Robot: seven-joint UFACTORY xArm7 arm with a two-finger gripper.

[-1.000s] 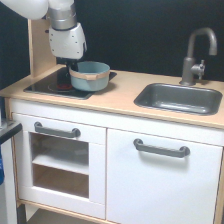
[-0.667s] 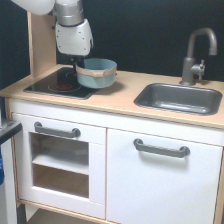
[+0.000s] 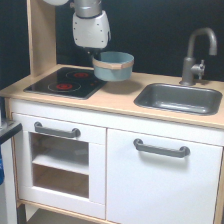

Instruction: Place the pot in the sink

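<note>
1. The gripper [image 3: 98, 54] hangs below the white arm housing [image 3: 91, 27], at the pot's rim on the exterior view's left. Its fingers are mostly hidden between the housing and the pot, so their spread cannot be read directly; the pot hangs off the table, so the gripper is clamped on its rim.
2. The pot [image 3: 113, 66] is blue-grey with a tan band around its rim. It is in the air and slightly tilted, above the light wooden table [image 3: 120, 100], just past the stove plate's edge on the exterior view's right.
3. The sink [image 3: 179, 98] is a dark grey basin set into the table, well to the exterior view's right of the pot. A strip of bare table lies between them.
4. The curved grey faucet [image 3: 197, 55] stands behind the sink, at its far edge.
5. The black stove plate [image 3: 65, 82] with red rings lies on the table below and to the exterior view's left of the pot.
6. Below the table are white cabinet fronts with two grey handles [image 3: 161, 148].
</note>
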